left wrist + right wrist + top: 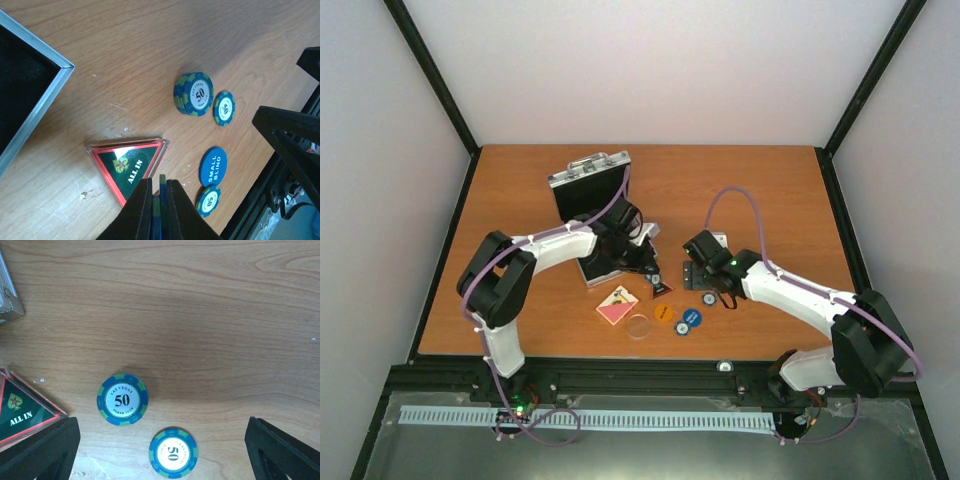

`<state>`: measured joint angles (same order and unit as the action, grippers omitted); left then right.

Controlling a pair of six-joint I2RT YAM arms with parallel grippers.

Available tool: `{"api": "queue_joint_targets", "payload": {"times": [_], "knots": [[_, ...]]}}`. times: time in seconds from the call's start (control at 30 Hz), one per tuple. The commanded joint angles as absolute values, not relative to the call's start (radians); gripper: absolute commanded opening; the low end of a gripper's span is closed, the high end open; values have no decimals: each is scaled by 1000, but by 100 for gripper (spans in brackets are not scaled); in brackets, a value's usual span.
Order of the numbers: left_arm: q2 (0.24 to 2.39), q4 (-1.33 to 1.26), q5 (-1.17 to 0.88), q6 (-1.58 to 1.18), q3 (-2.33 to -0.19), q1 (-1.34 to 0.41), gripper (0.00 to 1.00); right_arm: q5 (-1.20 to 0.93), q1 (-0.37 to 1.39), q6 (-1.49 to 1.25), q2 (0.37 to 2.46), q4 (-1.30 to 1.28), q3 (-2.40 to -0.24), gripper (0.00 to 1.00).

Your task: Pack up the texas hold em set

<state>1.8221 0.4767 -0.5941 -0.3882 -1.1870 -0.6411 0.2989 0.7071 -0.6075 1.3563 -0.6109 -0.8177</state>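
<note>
The silver case (582,195) lies open, its handle to the back; its rim (35,107) shows in the left wrist view. My left gripper (159,181) is shut on two blue-green chips (161,200) held on edge, just over the red-black "ALL IN" triangle (127,165). My right gripper (160,427) hangs open above a short chip stack (122,399) and a single chip (173,452) on the table, touching neither. The blue "SMALL BLIND" disc (213,166) lies with another chip (208,200) beside it. The pink card deck (617,305), clear disc (639,326) and orange disc (663,312) lie near the front.
Both grippers work close together right of the case, with the right gripper's black fingers (295,135) entering the left wrist view. The table's front edge and black rail (650,368) run just in front of the discs. Black frame posts (440,90) stand at the back corners.
</note>
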Motion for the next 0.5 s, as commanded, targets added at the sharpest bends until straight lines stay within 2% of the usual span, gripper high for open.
{"api": "queue_joint_targets", "payload": {"times": [0.0,0.47], "knots": [[1840,438,-571,-408,-1235,-649,1,321,700,-618,1323,-614,-826,92],[1837,547,-355,-365,-1295,-649,1,308,690,-620,1325,-597,-806,92]]}}
